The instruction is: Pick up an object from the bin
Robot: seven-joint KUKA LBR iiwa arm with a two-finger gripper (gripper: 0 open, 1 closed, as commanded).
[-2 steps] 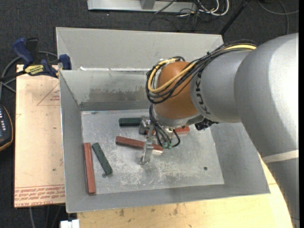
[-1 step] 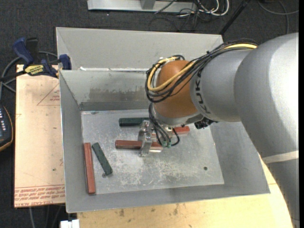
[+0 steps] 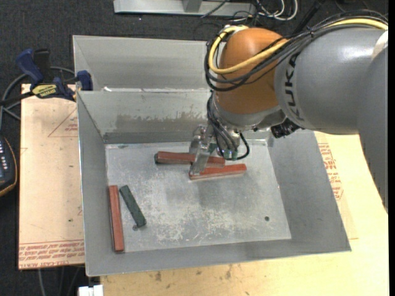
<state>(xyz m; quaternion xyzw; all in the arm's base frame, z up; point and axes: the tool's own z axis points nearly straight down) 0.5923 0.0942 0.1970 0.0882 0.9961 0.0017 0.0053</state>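
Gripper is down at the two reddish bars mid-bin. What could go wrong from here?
The gripper stands where the brown bar and the red bar meet or overlap, so it might catch both or push one aside. It is near the red bar's left end; lifted there, that long bar could tilt and slip out.

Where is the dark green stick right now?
The dark green stick lies in the bin's lower-left corner in the camera view, just right of the long red stick, well away from the gripper.
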